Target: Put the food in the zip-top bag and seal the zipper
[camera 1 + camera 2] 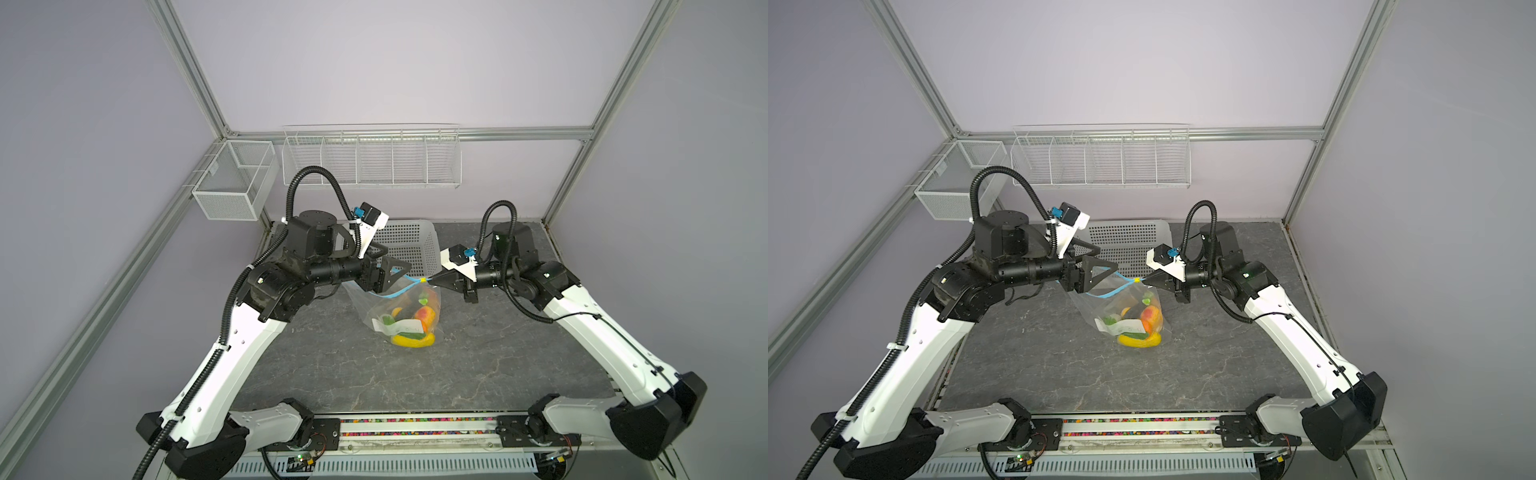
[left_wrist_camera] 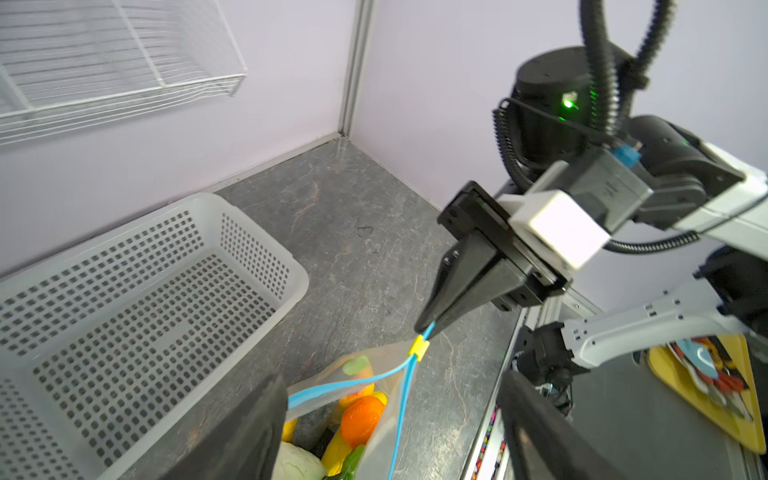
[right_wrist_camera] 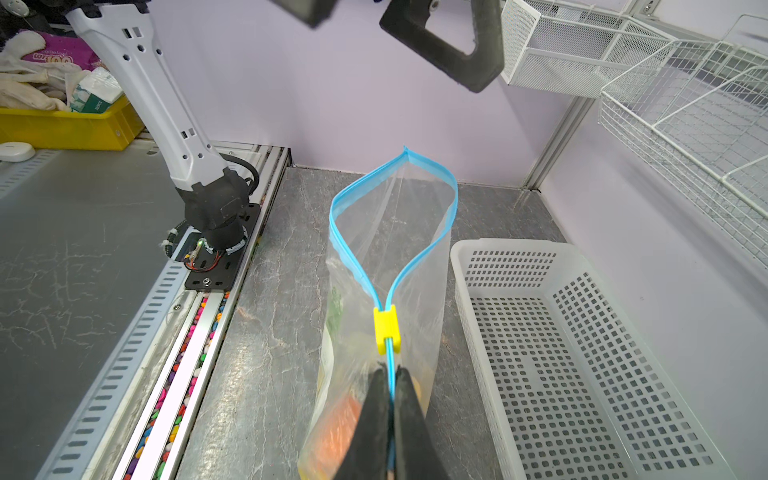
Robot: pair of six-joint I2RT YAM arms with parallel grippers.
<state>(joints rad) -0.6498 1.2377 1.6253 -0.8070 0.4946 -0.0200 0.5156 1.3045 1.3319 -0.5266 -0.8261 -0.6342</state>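
Carefully: left gripper [image 1: 399,256] spread, my right gripper [image 3: 390,372] alone pinches the zipper [image 2: 332,390]; slipping could slump the zip-top bag [image 3: 395,232] beneath.

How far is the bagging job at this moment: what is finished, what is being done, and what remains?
Done: the food lies inside the zip-top bag; the white perforated basket shows none. In hand: the right hand is shut on the end of the zipper, beside the yellow slider; the left hand is open, holding nothing. Left: the zipper stands wide open, so the slider must run along it.
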